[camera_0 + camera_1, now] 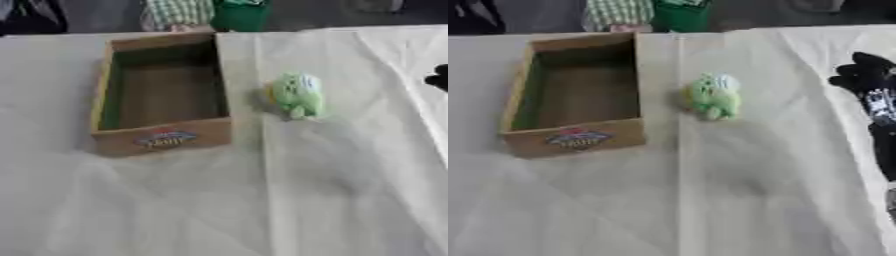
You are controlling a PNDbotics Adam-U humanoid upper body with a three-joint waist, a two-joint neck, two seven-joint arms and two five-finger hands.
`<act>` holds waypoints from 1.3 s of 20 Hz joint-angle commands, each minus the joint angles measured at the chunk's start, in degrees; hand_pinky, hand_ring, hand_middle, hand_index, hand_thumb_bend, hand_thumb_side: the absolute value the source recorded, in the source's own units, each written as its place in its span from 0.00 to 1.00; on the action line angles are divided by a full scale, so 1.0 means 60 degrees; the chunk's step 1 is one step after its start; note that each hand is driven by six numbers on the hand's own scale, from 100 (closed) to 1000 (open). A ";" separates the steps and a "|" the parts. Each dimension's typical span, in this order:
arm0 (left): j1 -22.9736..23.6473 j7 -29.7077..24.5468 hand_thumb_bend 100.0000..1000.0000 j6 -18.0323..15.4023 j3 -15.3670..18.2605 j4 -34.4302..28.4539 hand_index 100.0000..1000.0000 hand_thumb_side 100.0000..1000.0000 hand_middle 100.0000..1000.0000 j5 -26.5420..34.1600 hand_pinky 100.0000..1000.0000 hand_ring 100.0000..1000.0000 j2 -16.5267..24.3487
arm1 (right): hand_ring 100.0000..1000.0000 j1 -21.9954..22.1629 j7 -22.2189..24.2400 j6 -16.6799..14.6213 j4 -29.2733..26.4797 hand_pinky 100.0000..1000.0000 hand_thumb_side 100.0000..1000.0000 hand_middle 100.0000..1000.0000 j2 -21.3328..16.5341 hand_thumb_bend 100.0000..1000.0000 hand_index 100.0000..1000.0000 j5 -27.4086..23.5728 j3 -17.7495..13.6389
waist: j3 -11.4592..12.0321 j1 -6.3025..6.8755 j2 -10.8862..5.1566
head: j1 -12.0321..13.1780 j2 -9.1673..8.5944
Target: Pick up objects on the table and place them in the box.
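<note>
On the worktop, covered w/ a pale creased cloth, a wooden box sat left of centre, open side up. Its inside was brown w/ a green strip along the left inner wall, and nothing showed in it. The near outer wall carried a red-and-blue label; lettering too blurred to read.

Just right of the box, apart from it and not touching, lay a small green soft toy w/ a paler, whitish patch on top and a bit of yellow at its left edge. It rested on the cloth beside a long fold line running front to back. What kind of figure it was couldn't be made out.

At the right edge of the right eye view the right hand came in, black, w/ a silver-patterned section at the wrist below it. It was well apart from the toy and held nothing. Fingers appeared bunched, pointing toward the far-left, but whether curled or straight: cannot tell. In the left eye view only a dark tip of it showed at the right border.

Left hand didn't show in either view.

Beyond the far edge of the worktop stood a green container.
</note>
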 commanded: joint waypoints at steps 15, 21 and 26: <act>0.0028 -0.0010 0.00 0.0004 -0.0021 -0.0163 0.65 0.51 0.47 0.0024 0.71 0.49 0.0241 | 0.72 -0.1582 -0.0614 0.0720 -0.0198 0.84 0.53 0.70 -0.2686 0.00 0.85 0.1377 0.0129 | 0.0086 0.0000 -0.0266 | -0.0074 0.0158; 0.0105 -0.0076 0.00 0.0004 -0.0106 -0.0163 0.65 0.52 0.47 0.0046 0.71 0.49 0.0300 | 0.76 -0.3000 0.0215 0.1717 -0.0198 0.81 0.71 0.79 -0.4347 0.00 0.90 0.3555 0.0507 | 0.0136 0.0024 -0.0300 | -0.0195 0.0183; 0.0173 -0.0136 0.00 0.0013 -0.0153 -0.0163 0.65 0.51 0.47 0.0066 0.71 0.49 0.0336 | 0.79 -0.4146 0.1512 0.2083 0.0131 0.80 0.80 0.81 -0.5140 0.03 0.90 0.4612 0.0892 | 0.0205 0.0012 -0.0322 | -0.0309 0.0131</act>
